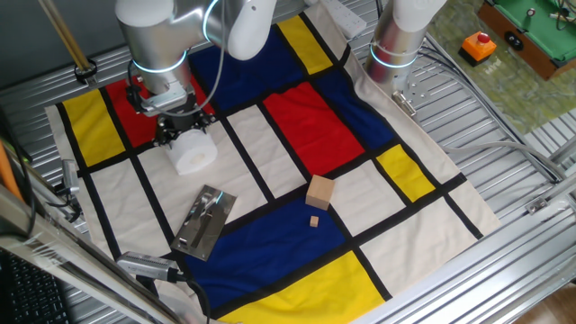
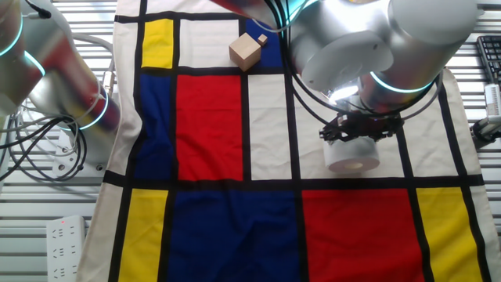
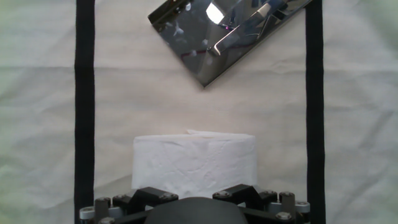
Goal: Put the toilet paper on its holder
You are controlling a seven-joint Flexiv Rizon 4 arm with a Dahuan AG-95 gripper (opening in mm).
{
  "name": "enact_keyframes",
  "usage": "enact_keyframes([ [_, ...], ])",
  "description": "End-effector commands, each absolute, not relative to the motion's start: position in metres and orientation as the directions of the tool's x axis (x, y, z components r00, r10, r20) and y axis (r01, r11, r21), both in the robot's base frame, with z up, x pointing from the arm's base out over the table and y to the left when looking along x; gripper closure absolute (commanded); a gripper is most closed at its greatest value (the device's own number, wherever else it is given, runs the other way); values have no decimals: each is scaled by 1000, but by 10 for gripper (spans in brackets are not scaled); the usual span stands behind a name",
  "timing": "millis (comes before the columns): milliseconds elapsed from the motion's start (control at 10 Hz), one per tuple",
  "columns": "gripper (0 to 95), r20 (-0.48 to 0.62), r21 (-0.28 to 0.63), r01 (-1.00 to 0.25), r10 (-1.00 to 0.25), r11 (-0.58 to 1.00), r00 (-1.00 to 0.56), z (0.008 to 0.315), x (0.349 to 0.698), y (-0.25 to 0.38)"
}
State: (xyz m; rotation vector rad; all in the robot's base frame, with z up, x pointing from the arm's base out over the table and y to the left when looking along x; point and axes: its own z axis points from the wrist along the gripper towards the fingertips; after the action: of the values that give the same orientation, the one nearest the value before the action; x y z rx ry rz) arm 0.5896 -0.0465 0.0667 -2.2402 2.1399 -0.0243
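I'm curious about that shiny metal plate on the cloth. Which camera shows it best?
One fixed view: the holder lies whole on the cloth, its bar visible, apart from the toilet paper. The hand view shows it closer but cut off at the top. The other fixed view does not show it.

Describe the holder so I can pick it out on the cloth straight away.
Start from the colour-block cloth and its white panel below the toilet paper at the gripper. The holder lies flat there: a shiny silver-grey plate with a bar, unlike the tan wooden cube.
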Motion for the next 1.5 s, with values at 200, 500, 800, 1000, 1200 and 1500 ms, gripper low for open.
enact_keyframes([
  [200,0,-19,-43,-998,-999,-45,45,60,590,-47],
  [500,190,-19,-44,-998,-999,-39,39,60,590,-47],
  [800,950,-14,-41,-999,-1000,22,-21,60,590,-47],
  [1000,950,-16,-36,-999,-999,37,-37,60,590,-47],
  [1200,950,-20,-38,-998,-999,49,-48,60,591,-47],
  [1500,950,-21,-34,-997,-997,73,-73,64,591,-47],
])
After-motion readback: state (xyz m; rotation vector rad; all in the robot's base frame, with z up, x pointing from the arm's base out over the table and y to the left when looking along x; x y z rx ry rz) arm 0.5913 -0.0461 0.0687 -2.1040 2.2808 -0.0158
